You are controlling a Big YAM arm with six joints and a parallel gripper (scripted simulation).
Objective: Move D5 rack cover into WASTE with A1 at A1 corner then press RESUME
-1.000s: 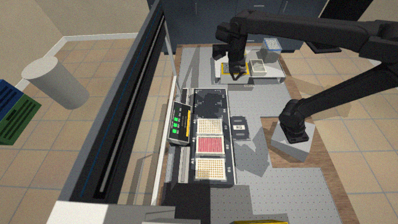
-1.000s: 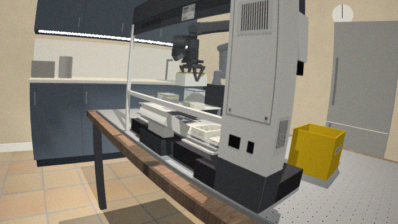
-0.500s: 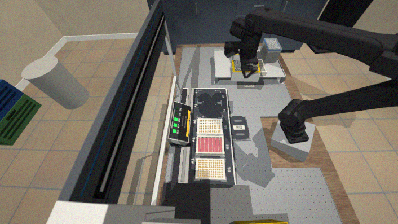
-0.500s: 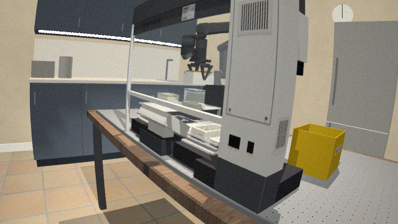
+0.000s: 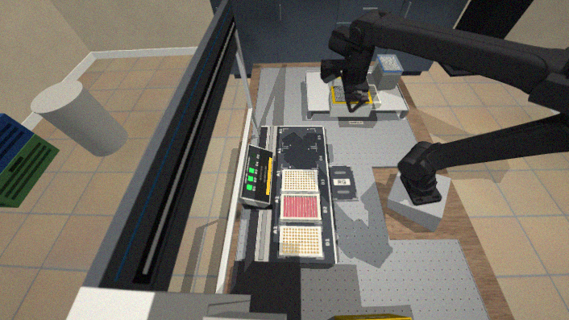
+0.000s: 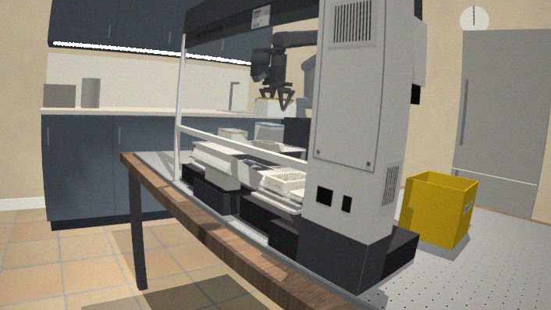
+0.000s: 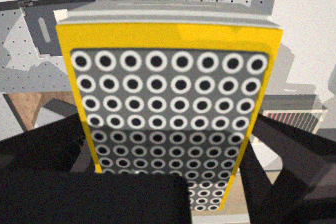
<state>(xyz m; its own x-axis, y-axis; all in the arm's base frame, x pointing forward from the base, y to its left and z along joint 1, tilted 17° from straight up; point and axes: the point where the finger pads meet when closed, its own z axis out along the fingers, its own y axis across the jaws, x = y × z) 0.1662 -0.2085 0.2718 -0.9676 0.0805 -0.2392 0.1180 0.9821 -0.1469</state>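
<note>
My gripper (image 5: 351, 102) is shut on a yellow-rimmed tip rack (image 5: 350, 95) and holds it in the air above the shelf unit at the far end of the table. In the wrist view the rack (image 7: 170, 115) fills the frame, its rows of tip holes open to view, with my fingers on its two long sides. In the exterior view the rack (image 6: 268, 107) hangs under the gripper (image 6: 276, 101). Deck positions D5 (image 5: 300, 138) and D4 (image 5: 300, 155) are bare dark nests. The yellow waste bin (image 6: 437, 208) stands beside the handler.
D3 plate (image 5: 299, 180), red D2 reservoir (image 5: 300, 206) and D1 plate (image 5: 301, 240) sit open on the deck. The spare nest RG (image 5: 342, 181) lies beside D3. A blue-topped rack (image 5: 388, 70) stands on the shelf. The status panel (image 5: 256, 175) stands left of the deck.
</note>
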